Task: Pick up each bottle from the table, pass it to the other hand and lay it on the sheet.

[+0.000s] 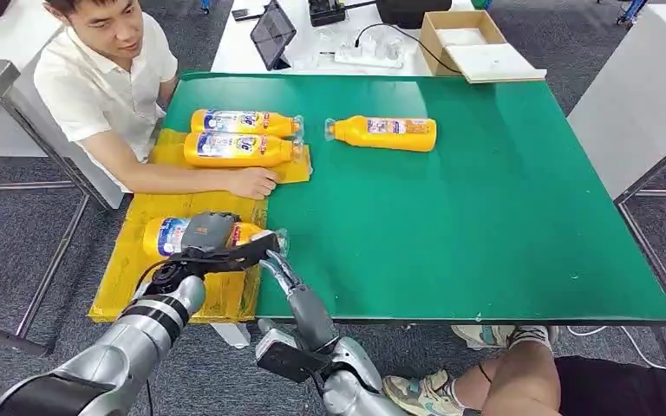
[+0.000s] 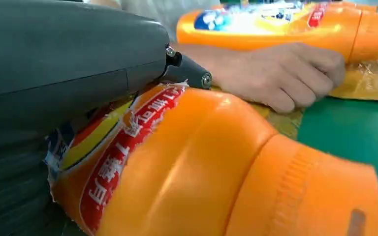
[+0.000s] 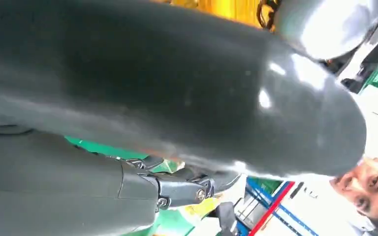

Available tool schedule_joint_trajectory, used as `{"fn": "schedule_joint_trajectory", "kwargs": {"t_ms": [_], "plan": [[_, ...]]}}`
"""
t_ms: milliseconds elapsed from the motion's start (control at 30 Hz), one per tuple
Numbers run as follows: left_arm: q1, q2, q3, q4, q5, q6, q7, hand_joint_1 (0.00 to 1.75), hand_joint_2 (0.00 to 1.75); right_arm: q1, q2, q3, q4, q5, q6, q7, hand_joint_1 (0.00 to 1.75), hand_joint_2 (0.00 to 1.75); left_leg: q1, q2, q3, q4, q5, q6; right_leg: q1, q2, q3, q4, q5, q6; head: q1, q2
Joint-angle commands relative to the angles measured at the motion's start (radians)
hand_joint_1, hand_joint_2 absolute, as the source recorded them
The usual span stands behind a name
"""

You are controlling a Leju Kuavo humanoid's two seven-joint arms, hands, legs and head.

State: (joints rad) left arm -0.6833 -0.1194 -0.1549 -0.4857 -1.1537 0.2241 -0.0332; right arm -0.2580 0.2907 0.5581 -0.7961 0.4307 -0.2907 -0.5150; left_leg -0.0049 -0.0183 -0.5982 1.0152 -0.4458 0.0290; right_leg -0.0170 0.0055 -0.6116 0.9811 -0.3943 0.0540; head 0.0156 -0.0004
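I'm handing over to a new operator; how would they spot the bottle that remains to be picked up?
Find the green table mat. The orange plastic bottle lies alone on its far middle, cap toward the crinkled yellow sheet. Two of the other three bottles lie on that sheet and the third is held over it; this one rests on bare green, with no hand near it.

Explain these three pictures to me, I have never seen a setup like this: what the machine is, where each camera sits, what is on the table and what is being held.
This is a humanoid robot with two silver arms ending in many-fingered hands. The wide picture looks down from its head; the two close ones come from cameras at its wrists. Its left hand grips an orange plastic bottle over the crinkled yellow sheet at the green table. Its right hand reaches toward that bottle's cap end; whether it touches is unclear. Two more orange bottles lie on the sheet, and a fourth bottle lies on the bare green. A seated person's hand rests on the sheet.
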Motion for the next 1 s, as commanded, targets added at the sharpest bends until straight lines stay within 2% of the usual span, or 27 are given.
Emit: {"fn": "schedule_joint_trajectory", "kwargs": {"t_ms": [33, 100, 133, 167, 200, 867, 933, 1000], "plan": [[-0.073, 0.008, 0.106, 0.154, 0.109, -0.116, -0.061, 1.75, 1.75, -0.009, -0.005, 0.046, -0.016, -0.011, 0.03, -0.025, 0.0, 0.0, 0.001, 0.002, 0.004, -0.001, -0.001, -0.002, 0.001, 0.001, 0.004, 0.0, -0.001, -0.002, 0.0, 0.0], [-0.073, 0.01, 0.102, 0.159, 0.117, -0.131, -0.074, 1.68, 1.75, -0.007, -0.009, 0.06, -0.035, -0.01, 0.034, -0.027, 0.0, 0.0, 0.0, 0.002, 0.005, -0.001, -0.001, -0.002, 0.001, 0.001, 0.005, 0.0, 0.0, -0.002, 0.0, 0.0], [-0.073, 0.011, 0.103, 0.164, 0.132, -0.155, -0.088, 1.5, 1.75, -0.006, -0.014, 0.071, -0.049, -0.013, 0.038, -0.029, 0.0, 0.0, 0.001, 0.003, 0.007, -0.001, -0.001, -0.002, 0.001, 0.001, 0.006, 0.0, -0.001, -0.003, 0.0, 0.0], [-0.07, 0.012, 0.106, 0.169, 0.149, -0.186, -0.108, 1.19, 1.75, -0.006, -0.018, 0.082, -0.061, -0.016, 0.041, -0.033, 0.0, 0.0, 0.001, 0.002, 0.007, -0.001, -0.001, -0.002, 0.001, 0.001, 0.006, -0.001, 0.0, -0.002, 0.0, 0.0], [-0.067, 0.017, 0.098, 0.173, 0.158, -0.216, -0.125, 0.47, 1.75, -0.006, -0.022, 0.093, -0.072, -0.02, 0.046, -0.035, 0.0, 0.0, 0.0, 0.001, 0.007, -0.001, -0.001, -0.001, 0.0, 0.0, 0.006, 0.0, 0.0, -0.002, 0.0, 0.0], [-0.065, 0.018, 0.097, 0.173, 0.161, -0.217, -0.13, 0.47, 1.75, -0.007, -0.023, 0.094, -0.073, -0.022, 0.046, -0.035, 0.0, 0.0, 0.001, 0.004, 0.009, -0.001, -0.001, -0.002, 0.001, 0.001, 0.007, 0.0, -0.001, -0.002, 0.0, 0.0], [-0.065, 0.024, 0.08, 0.18, 0.17, -0.256, -0.143, 0.05, 1.75, -0.014, -0.027, 0.107, -0.068, -0.035, 0.047, -0.041, 0.0, 0.0, 0.002, 0.006, 0.011, -0.002, -0.002, -0.003, 0.002, 0.001, 0.009, -0.001, -0.001, -0.003, 0.0, 0.0], [-0.062, 0.033, 0.058, 0.184, 0.162, -0.273, -0.153, 0.0, 1.75, -0.022, -0.029, 0.109, -0.058, -0.039, 0.039, -0.041, 0.0, 0.0, 0.001, 0.004, 0.009, -0.001, -0.001, -0.002, 0.001, 0.001, 0.007, 0.0, 0.0, -0.002, 0.0, 0.0]]}}
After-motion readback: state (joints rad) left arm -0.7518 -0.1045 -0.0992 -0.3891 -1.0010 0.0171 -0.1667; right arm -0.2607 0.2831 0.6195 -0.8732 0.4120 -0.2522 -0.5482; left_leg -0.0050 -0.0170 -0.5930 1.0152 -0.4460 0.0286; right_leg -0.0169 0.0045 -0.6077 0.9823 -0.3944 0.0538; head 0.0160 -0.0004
